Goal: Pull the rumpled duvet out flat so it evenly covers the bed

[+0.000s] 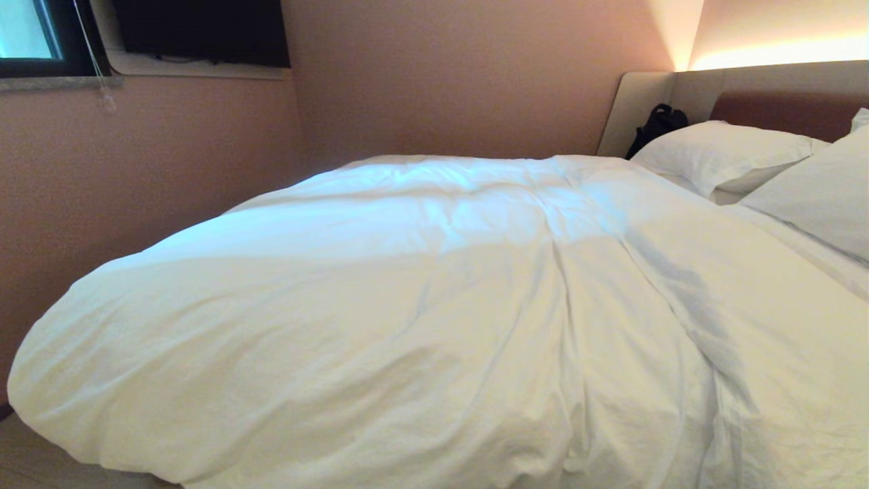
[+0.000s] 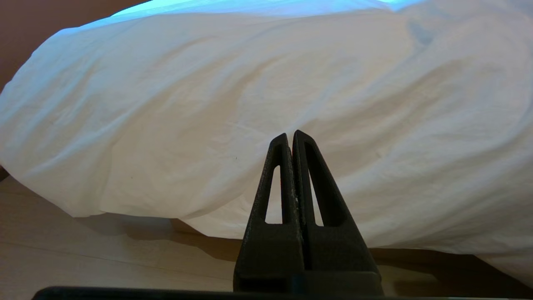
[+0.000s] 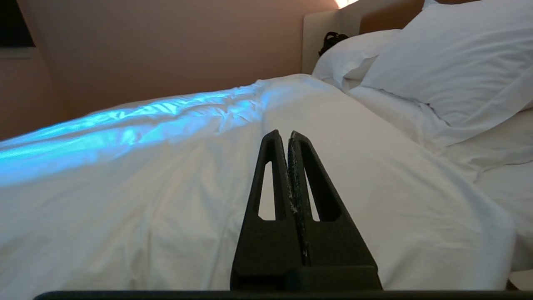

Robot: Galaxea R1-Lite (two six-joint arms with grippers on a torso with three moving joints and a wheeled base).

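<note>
The thick, puffy white duvet (image 1: 421,305) in its wrinkled cotton cover lies spread over most of the bed (image 1: 787,102), a large low one with a padded beige and brown headboard at the head view's upper right. The cover is creased, with a long fold running from the middle toward the near edge, and a band of bluish light falls across its far half. Its near left corner bulges past the mattress and hangs over the pale wood-look floor (image 2: 83,258). Toward the headboard, two plump white pillows (image 1: 726,159) rest above the duvet's top edge, the nearer one tilted up against the other. A small black bag (image 1: 657,125) (only part of it shows) sits behind the far pillow against the beige panel. A dark window frame (image 1: 41,41) is set in the pinkish wall at upper left.

Neither arm appears in the head view. The left gripper (image 2: 290,135), black with slotted triangular fingers, has them pressed together on nothing and points at the overhanging side of the duvet, apart from it. The right gripper (image 3: 284,135) is likewise closed and empty, raised above the duvet's surface and pointing across it toward the far wall.
</note>
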